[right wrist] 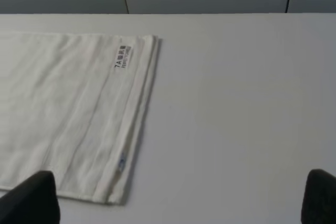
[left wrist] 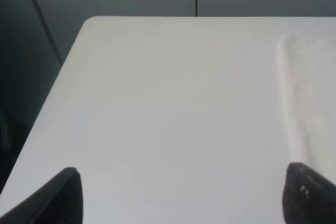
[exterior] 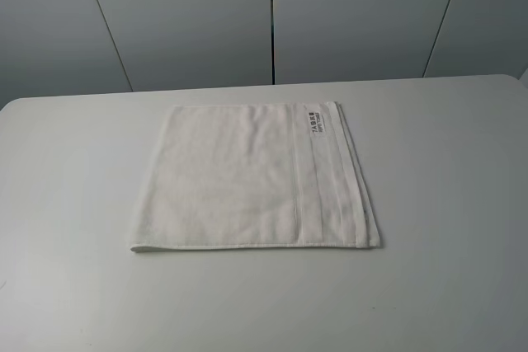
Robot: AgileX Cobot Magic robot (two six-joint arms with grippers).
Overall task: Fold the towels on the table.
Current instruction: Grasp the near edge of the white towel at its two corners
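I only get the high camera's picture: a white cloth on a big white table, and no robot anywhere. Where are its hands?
Observer: Outside your frame. The left wrist camera shows the left gripper open and empty above the bare, plain white smooth table, with the edge of the white terry-cloth towel just to one side.
Visitor: And the other hand?
Observer: The right gripper is open and empty too, at the side of the towel that bears the small dark-printed label.

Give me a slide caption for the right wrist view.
Cream terry-cloth towel, label up, flat on the smooth white table; right gripper open, holding nothing.
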